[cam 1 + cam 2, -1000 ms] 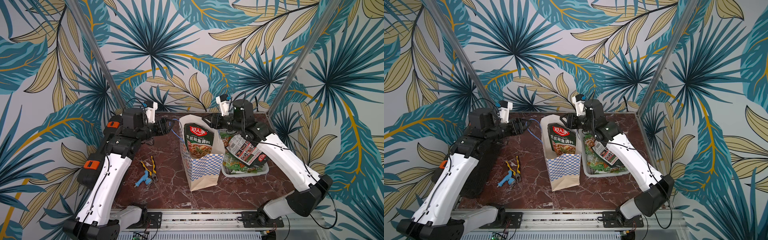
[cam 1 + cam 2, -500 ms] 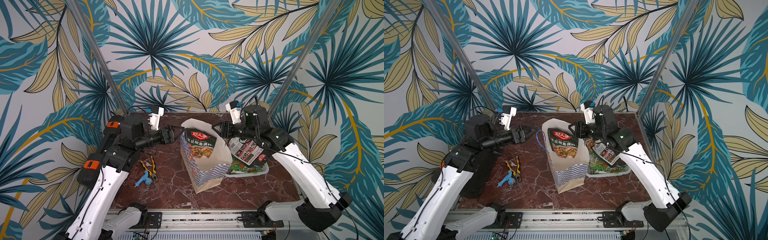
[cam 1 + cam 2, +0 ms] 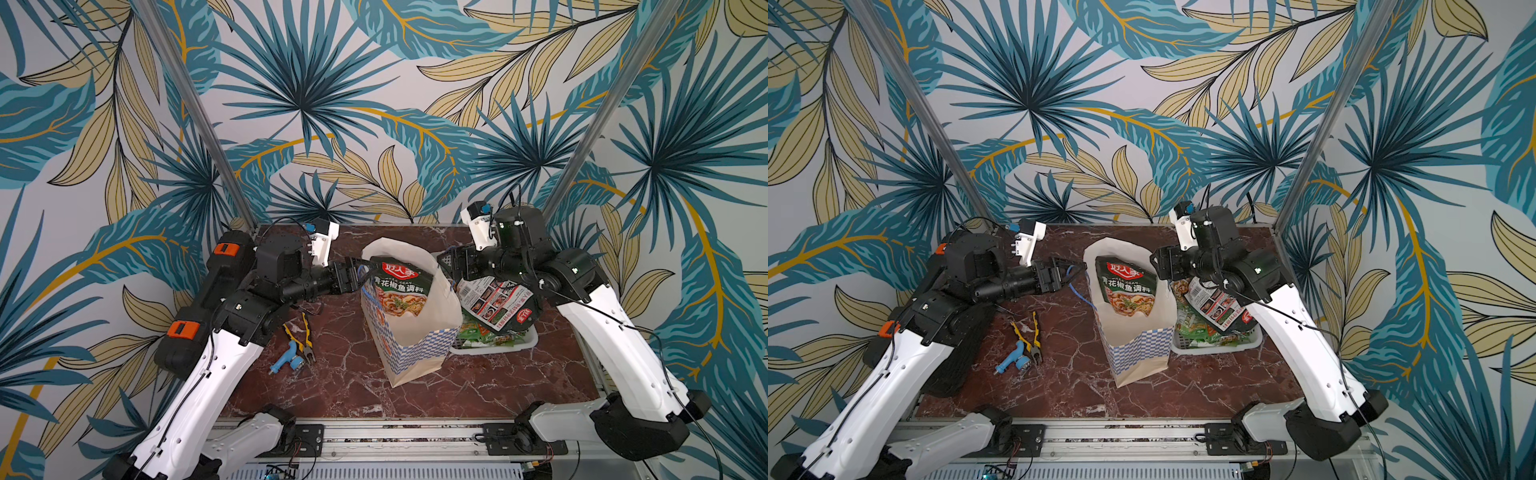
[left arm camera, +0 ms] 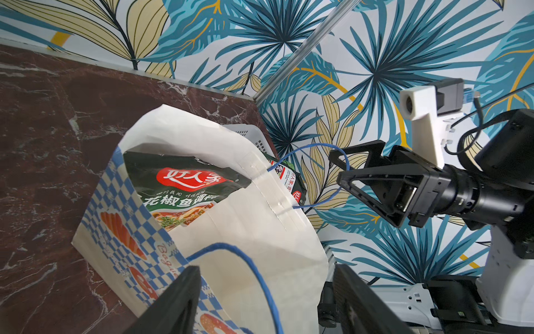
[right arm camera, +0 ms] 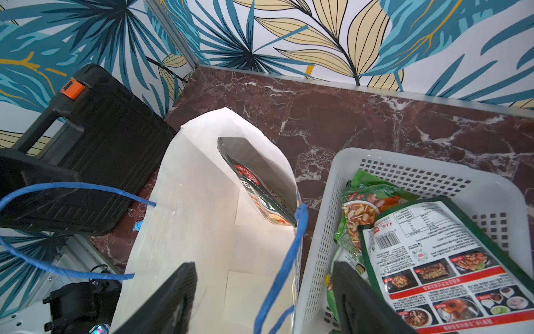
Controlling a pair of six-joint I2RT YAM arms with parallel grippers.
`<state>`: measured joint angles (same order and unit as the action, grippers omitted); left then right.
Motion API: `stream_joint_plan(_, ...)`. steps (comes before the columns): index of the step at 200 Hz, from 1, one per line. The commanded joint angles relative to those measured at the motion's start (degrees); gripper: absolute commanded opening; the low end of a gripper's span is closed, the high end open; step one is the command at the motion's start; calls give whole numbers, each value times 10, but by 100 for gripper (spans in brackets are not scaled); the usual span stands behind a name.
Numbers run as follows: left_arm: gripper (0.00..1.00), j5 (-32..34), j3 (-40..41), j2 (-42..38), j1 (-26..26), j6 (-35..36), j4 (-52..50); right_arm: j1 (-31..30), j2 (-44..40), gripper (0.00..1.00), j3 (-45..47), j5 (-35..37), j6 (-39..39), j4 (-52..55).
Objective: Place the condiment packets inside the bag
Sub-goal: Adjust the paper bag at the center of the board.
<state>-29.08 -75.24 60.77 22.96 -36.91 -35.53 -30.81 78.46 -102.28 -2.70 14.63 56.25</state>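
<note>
One big dark green shiny packet [image 3: 397, 291] stands inside the tall blue-checked paper bag [image 3: 415, 345], more packets [image 5: 367, 196] lie in the white plastic basket [image 3: 523, 343] beside it, and the left gripper [image 3: 352, 273] and right gripper [image 4: 337, 165] have fingers spread, holding nothing, so drop the next one straight in.

Bag [image 3: 415, 349] stands open, dark packet [image 3: 395, 286] standing inside; left gripper [image 3: 360, 272] at its rim, white basket [image 3: 492, 352] just beside it, pliers [image 3: 307, 337] near.
</note>
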Motion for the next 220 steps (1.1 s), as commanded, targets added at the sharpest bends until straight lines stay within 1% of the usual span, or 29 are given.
stream_joint_plan(1, 75, 8, -10, 12, 3, -3, 3, -2, 20, 80, -32, 7, -34, 45)
stream_joint_plan(9, 73, 4, -11, 16, 5, -7, 8, -2, 33, 79, -48, -4, -41, 54)
stream_joint_plan(29, 67, 2, -11, 18, 10, -12, 18, -2, 72, 70, -84, -17, -54, 79)
stream_joint_plan(40, 62, 2, -10, 20, 13, -14, 21, -2, 87, 62, -96, -21, -60, 85)
stream_joint_plan(49, 57, 3, -12, 23, 13, -12, 22, -1, 97, 53, -104, -20, -62, 87)
stream_joint_plan(64, 40, 17, -27, 33, 11, 4, 14, -2, 112, 37, -121, -21, -65, 88)
stream_joint_plan(73, 27, 38, -50, 44, 12, 22, -9, -2, 121, 28, -134, -22, -66, 88)
stream_joint_plan(80, 17, 53, -69, 55, 11, 37, -25, -2, 128, 18, -147, -24, -67, 88)
stream_joint_plan(92, 3, 71, -106, 77, 9, 60, -47, -2, 134, 6, -160, -28, -65, 77)
stream_joint_plan(96, 0, 76, -119, 84, 7, 67, -54, -2, 136, 3, -165, -32, -65, 73)
stream_joint_plan(100, 0, 84, -132, 91, 6, 75, -61, -2, 138, 0, -169, -36, -65, 67)
stream_joint_plan(116, 0, 111, -182, 119, 1, 105, -86, -2, 139, 0, -171, -50, -61, 27)
stream_joint_plan(135, 0, 125, -232, 149, -16, 133, -101, -2, 141, 0, -177, -54, -51, -20)
stream_joint_plan(157, 0, 118, -292, 181, -42, 160, -105, -2, 147, 0, -186, -53, -39, -68)
stream_joint_plan(178, 0, 110, -345, 212, -65, 185, -101, -2, 151, 0, -189, -32, -21, -117)
stream_joint_plan(220, 0, 82, -401, 264, -98, 212, -67, -2, 170, 0, -186, 10, -1, -194)
